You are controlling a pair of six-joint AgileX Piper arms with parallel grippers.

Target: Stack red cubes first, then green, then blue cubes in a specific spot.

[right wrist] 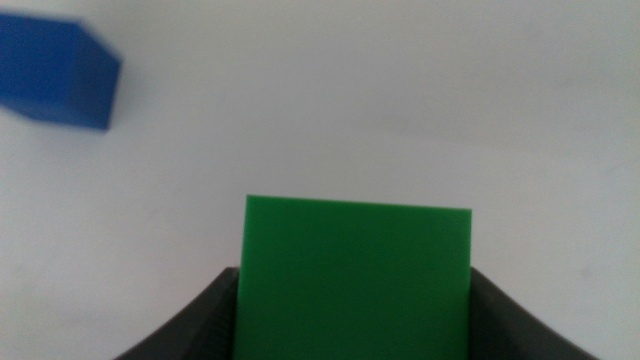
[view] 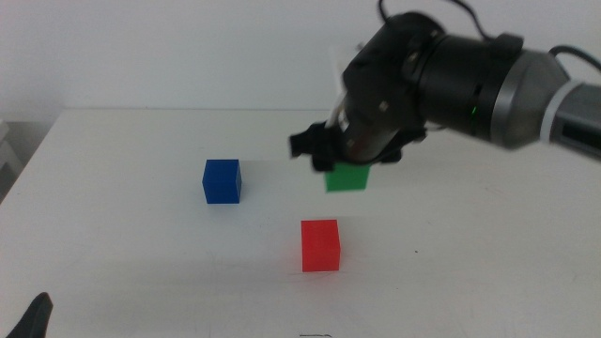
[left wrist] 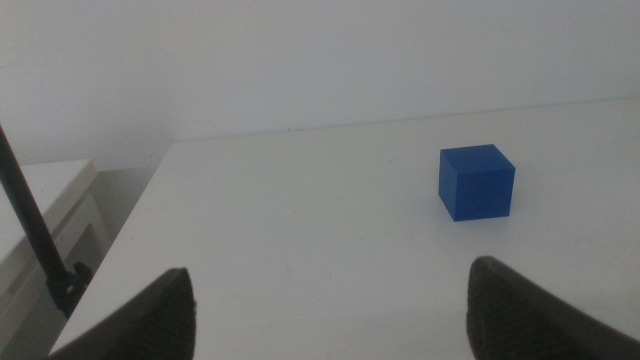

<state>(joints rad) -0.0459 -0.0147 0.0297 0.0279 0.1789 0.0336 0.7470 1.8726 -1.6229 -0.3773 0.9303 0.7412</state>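
From the middle camera, my right gripper hangs over the far centre of the table, the arm coming in from three o'clock. The green cube shows just beneath the wrist, partly hidden by it, and it appears to be carried clear of the table, though I cannot be sure from this angle. The red cube sits alone on the white tabletop, at about seven o'clock from the green one and nearer the camera. That offset is what the coming move turns on: I judge I must bring the green cube toward the camera and slightly left until it hangs squarely over the red. The blue cube stands well apart at nine o'clock from my gripper, out of the path. My left gripper waits at the near left edge; only a dark tip shows.

From my left wrist, the jaws of the left gripper stand spread wide with nothing between them. The blue cube lies ahead on the table at about one o'clock, untouched.

From my right wrist, the right gripper is pinching the green cube, one dark jaw pressed to each side face, its top edge level. The blue cube is off at ten o'clock. The red cube is not in this view, so alignment must be read from the middle camera.
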